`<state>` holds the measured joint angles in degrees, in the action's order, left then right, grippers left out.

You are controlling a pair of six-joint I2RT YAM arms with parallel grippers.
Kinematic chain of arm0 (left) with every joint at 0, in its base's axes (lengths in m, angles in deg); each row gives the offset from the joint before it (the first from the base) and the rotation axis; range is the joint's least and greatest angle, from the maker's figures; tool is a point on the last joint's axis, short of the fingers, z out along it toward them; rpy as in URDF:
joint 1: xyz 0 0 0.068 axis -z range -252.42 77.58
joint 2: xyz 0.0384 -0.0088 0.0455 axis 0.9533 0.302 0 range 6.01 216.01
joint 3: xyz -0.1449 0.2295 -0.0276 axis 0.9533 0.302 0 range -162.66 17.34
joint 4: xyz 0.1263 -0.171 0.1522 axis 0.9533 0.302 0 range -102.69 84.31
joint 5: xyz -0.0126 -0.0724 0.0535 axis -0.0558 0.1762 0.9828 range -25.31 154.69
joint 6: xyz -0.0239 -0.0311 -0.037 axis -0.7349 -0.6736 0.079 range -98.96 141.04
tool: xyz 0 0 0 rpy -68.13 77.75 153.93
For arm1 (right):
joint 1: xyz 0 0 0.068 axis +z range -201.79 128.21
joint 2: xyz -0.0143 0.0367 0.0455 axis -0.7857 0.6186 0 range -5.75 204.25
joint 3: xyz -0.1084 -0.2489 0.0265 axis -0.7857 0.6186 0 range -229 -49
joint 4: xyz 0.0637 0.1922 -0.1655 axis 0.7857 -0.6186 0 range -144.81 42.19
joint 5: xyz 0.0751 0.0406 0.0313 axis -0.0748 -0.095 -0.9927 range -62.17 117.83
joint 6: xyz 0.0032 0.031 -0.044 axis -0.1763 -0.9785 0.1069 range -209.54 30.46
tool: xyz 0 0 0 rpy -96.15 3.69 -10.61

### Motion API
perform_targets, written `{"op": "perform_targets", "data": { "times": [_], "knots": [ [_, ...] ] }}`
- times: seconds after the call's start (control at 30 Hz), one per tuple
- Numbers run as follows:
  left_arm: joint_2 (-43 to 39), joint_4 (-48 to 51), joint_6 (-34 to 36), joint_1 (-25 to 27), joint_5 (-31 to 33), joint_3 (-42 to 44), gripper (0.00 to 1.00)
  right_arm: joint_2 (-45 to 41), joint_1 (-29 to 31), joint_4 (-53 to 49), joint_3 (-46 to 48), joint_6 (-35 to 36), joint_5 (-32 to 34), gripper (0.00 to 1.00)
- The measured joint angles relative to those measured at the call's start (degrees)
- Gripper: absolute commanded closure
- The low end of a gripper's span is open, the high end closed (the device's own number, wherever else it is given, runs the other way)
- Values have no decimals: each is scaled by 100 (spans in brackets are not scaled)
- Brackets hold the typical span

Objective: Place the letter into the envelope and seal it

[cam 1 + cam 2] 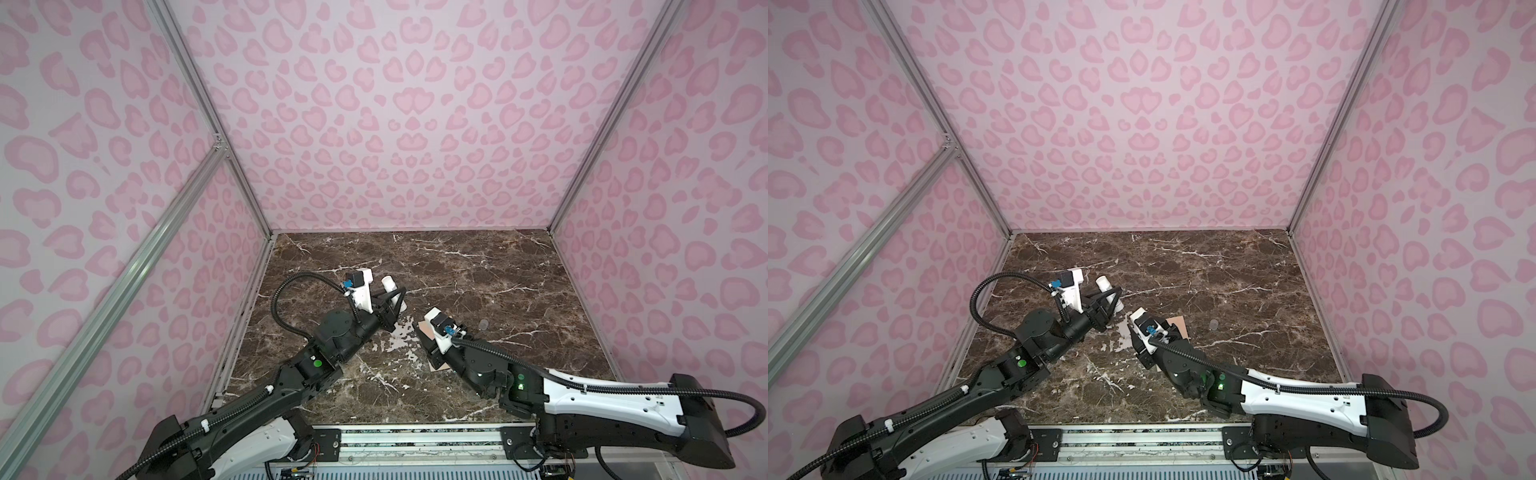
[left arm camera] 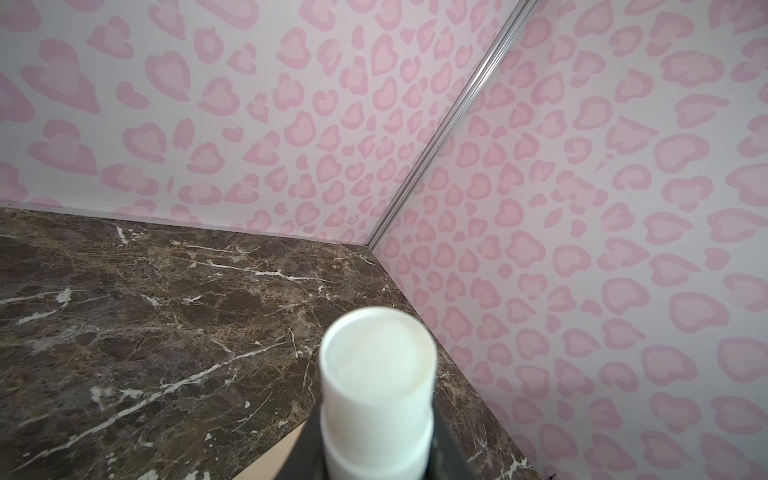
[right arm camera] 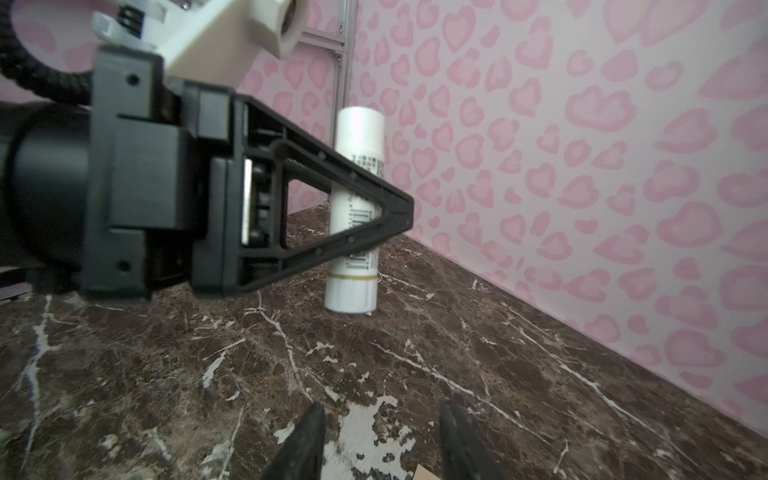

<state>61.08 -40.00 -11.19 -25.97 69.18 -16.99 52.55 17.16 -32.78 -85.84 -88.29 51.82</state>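
Left gripper pinching an upright white glue stick; right gripper spread, with nothing between its jaws.
The glue stick is a smooth plastic cylinder with a flat round top and a thin gold band near its foot. A barcode and small black print run down its side, but the print is too blurred to read. Its base hangs above the brown, white-veined marble table. In both top views the peach paper envelope lies flat on the table beneath the right wrist, mostly covered by the arm. Pink heart-spotted walls close in the table.
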Motion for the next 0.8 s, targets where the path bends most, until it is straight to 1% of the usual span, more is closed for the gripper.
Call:
{"op": "perform_targets", "data": {
  "times": [0.13,0.23,0.3,0.4,0.53,0.6,0.8],
  "knots": [
    [68,31,63,-203,-540,-22,96,-542,-879,-92,376,-411,-1620,54],
    [260,-72,81,-317,-1268,-120,96,-796,-1462,-13,564,-745,-2776,54],
    [433,-229,79,-323,-1886,-195,96,-890,-1770,72,627,-935,-3536,53],
    [671,-581,39,-330,-2662,-229,96,-894,-2063,219,643,-1150,-4376,51],
    [887,-931,-109,-337,-3311,-256,96,-813,-2192,319,621,-1270,-5139,50],
    [929,-1038,-136,-337,-3484,-275,96,-761,-2243,348,605,-1303,-5399,50],
    [1003,-1226,-225,-295,-3777,-308,96,-616,-2330,487,592,-1438,-5766,50]
  ]
}}
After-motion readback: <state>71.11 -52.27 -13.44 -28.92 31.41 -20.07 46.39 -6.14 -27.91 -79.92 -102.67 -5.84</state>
